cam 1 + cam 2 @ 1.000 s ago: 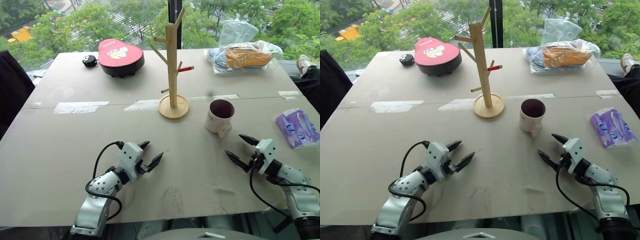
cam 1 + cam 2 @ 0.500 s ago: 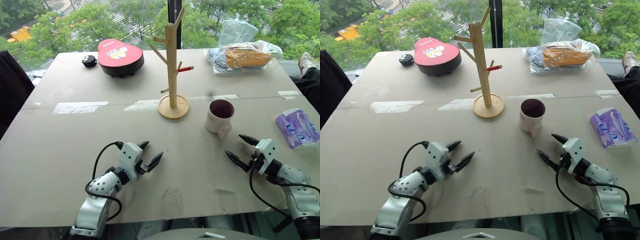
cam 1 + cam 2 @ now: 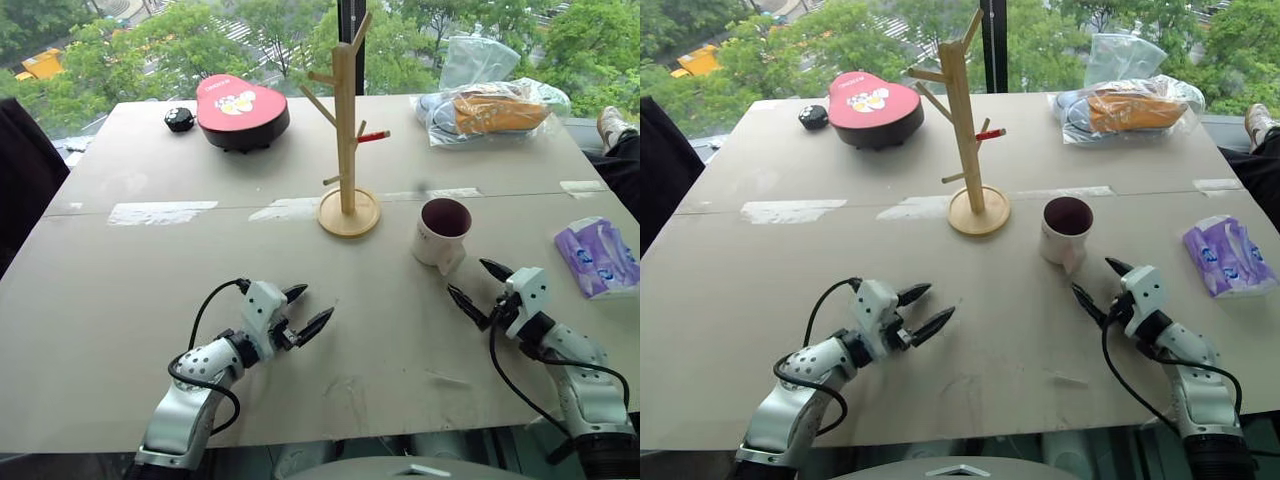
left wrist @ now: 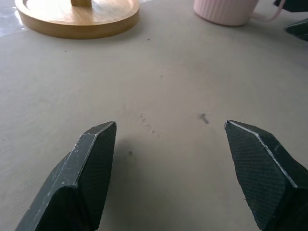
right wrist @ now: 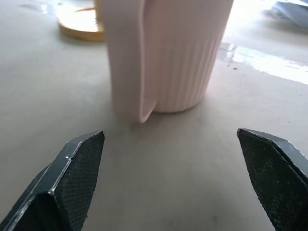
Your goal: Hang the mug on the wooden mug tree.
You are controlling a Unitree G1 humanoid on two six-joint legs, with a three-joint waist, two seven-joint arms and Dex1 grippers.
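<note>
The cream mug (image 3: 440, 231) with a dark maroon inside stands upright on the table, right of the wooden mug tree (image 3: 347, 130), its handle turned toward me. My right gripper (image 3: 480, 285) is open just in front of the mug, apart from it; the ribbed mug wall and handle (image 5: 163, 53) fill the right wrist view between the open fingers. My left gripper (image 3: 308, 311) is open low over the table at the front left, holding nothing. In the left wrist view the tree's round base (image 4: 77, 14) and the mug's foot (image 4: 226, 9) lie far ahead.
A red-lidded black box (image 3: 240, 113) and a small black object (image 3: 179, 121) sit at the back left. A plastic bag with a grey-blue and orange item lies at the back right, a purple tissue pack (image 3: 597, 257) at the right edge. Tape strips (image 3: 160, 212) cross the table.
My right gripper has moved forward and slightly up, closer to the mug's handle. My left gripper has shifted a little to the right and up. Both stay open.
</note>
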